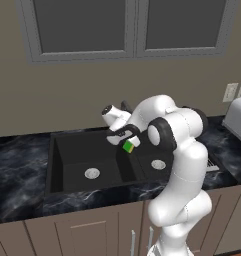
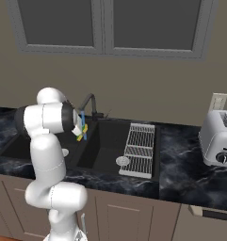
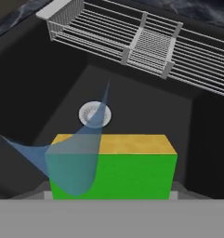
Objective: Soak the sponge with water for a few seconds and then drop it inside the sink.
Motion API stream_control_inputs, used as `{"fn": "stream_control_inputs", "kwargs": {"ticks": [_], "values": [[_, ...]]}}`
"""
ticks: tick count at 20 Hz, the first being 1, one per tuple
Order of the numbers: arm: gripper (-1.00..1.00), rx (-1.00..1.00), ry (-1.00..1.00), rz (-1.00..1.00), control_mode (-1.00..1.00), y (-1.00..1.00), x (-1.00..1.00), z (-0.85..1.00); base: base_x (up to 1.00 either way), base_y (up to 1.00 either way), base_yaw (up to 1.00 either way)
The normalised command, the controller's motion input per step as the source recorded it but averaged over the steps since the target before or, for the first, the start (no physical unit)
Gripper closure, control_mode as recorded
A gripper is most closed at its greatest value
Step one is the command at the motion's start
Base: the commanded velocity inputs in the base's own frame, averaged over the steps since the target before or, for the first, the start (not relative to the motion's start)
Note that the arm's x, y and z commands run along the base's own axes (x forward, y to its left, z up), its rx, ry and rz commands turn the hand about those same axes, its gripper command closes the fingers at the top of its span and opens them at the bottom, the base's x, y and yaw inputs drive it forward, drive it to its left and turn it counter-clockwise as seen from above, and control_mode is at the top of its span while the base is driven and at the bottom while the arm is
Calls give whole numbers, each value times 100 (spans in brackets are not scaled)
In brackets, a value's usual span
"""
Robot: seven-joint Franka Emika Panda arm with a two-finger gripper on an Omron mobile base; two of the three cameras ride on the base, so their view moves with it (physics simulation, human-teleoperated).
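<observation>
Soaking step: fingers clenched on the sponge [image 3: 132, 174], held above the sink [image 1: 82, 145] basin with the water [image 3: 81, 158] washing across its left part. Best to hold steady, centre it under the stream, then release over the drain [image 3: 95, 114].

No text, label, brand, number or sign can be read in any of the views. The toaster [image 2: 219, 136], well off to the side of the jaws on the tabletop [image 2: 185, 174], has a plain front with only a dark knob and no lettering that can be made out. The wall outlets [image 2: 218, 101] behind it are blank plates. The sponge [image 3: 112, 167] at the jaws shows bare green and yellow faces.
</observation>
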Motion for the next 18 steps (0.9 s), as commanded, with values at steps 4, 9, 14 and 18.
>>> {"fn": "stream_control_inputs", "kwargs": {"ticks": [4,9,14,18], "values": [[100,0,0,0,-100,31,1,2,0,0,0],[100,2,0,0,-100,60,-7,21,0,0,0],[100,7,-1,0,-100,60,-19,31,0,0,0],[100,14,-3,0,-100,60,-28,20,0,0,0]]}}
